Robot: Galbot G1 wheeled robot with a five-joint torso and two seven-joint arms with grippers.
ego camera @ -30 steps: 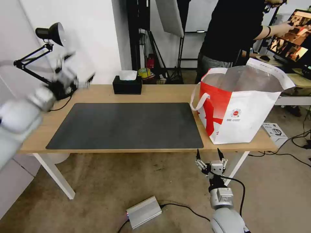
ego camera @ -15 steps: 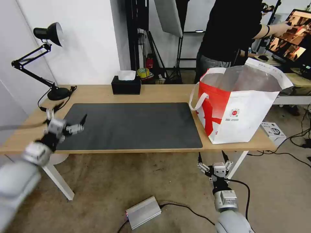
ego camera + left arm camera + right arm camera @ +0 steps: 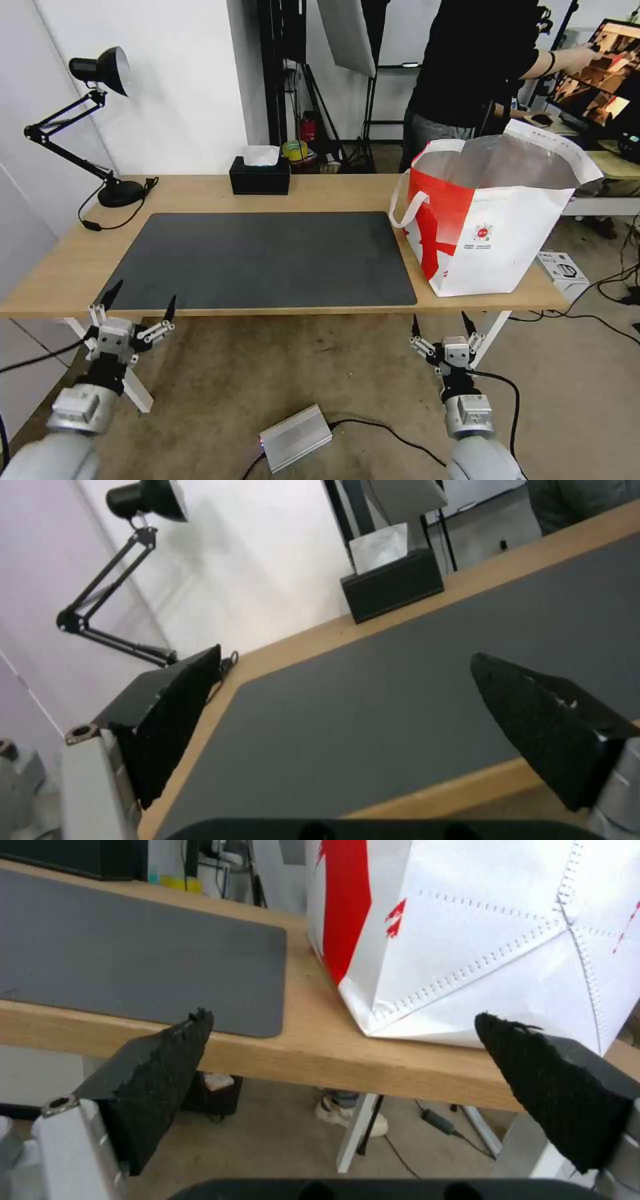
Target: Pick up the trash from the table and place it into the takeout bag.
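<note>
Head view: left hand [image 3: 139, 304] is dropping below the tabletop's [image 3: 200, 190] front edge, fingers spread, holding nothing; a second ago it was up by the desk lamp [image 3: 100, 67], half a second ago over the mat's [image 3: 267, 257] left corner. Right hand [image 3: 439, 327] is sitting low under the front edge near the takeout bag [image 3: 493, 233], spread, barely shifted. No trash is lying on the mat; judging from that, the task is likely done and both arms are parking.

Left wrist view: fingers [image 3: 173, 715] wide apart, mat and tissue box [image 3: 393, 582] beyond.

Right wrist view: fingers [image 3: 160, 1070] spread, empty, facing the bag's lower corner.
</note>
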